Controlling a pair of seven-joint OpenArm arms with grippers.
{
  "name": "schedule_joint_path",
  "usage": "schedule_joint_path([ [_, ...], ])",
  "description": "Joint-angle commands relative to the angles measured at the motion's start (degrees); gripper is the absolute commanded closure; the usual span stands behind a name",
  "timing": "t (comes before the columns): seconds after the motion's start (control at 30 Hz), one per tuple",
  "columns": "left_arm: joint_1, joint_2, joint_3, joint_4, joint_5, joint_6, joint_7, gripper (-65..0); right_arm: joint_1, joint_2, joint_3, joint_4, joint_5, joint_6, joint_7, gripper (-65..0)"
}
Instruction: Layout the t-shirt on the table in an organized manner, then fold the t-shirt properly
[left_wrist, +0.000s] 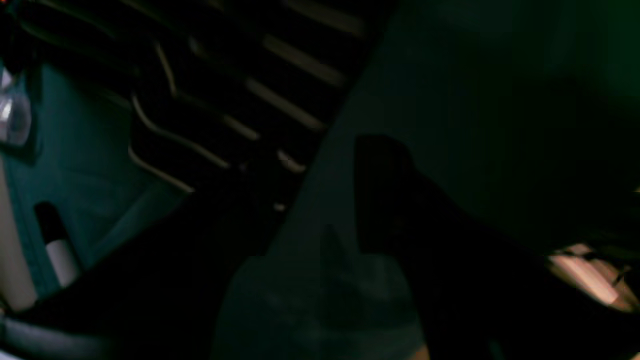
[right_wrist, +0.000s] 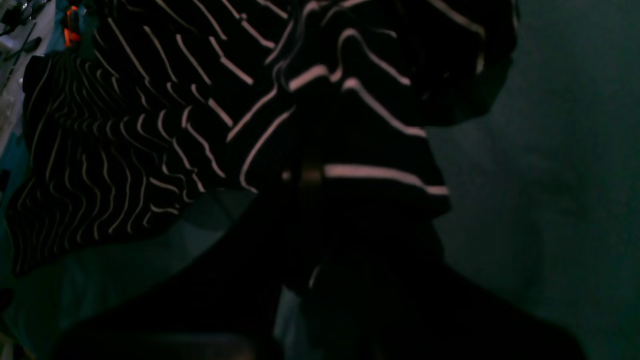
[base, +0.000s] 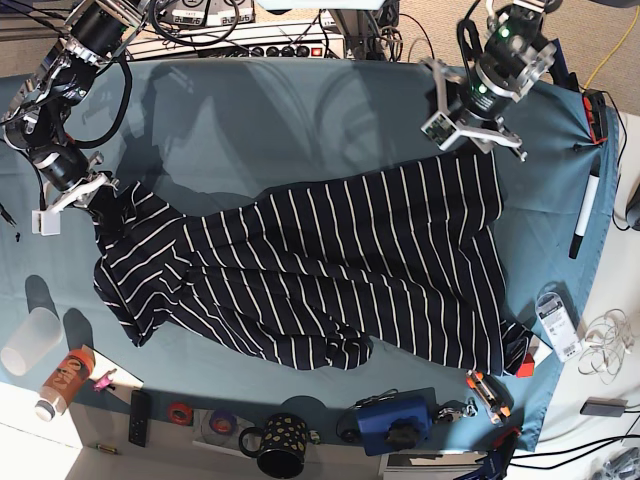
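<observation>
- Left gripper (base: 478, 135), on the base view's right, is seen above the far right corner of the t-shirt (base: 330, 265); in the dark left wrist view its jaws appear parted with only teal cloth between them, so nothing seems to be held, though this is judged with some doubt.
- Right gripper (base: 97, 200) is clenched on bunched striped fabric at the shirt's left end, and that end looks lifted and gathered.
- The t-shirt is spread across the middle of the table (base: 250, 110), flat on the right half, rumpled and twisted on the left.
- The garment is judged light, limp and easily dragged; it will sag and fold under itself wherever unsupported.
- A hold is best taken at hems, corners or shoulder seams, where doubled fabric gives the pinch more to bite on.
</observation>
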Motion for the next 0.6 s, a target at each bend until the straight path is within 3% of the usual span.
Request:
schedule_joint_path([
  [0.0,-1.14,-0.35,-0.26,-1.03,0.81,0.61,-0.98,-25.8,0.68,1.29,0.22,1.01,1.53,0.1,1.53,0.0],
  [0.37,-8.26,-2.05,-0.24,-15.08,3.13,0.68,-0.98,-24.2,0.68,1.31,0.2,1.01,1.51,0.1,1.53,0.0],
  [0.57,-8.59,-2.05,-0.26,-16.17,0.57,1.11,-0.92,0.0,0.68,1.31,0.22,1.01,1.51,0.1,1.73,0.0],
])
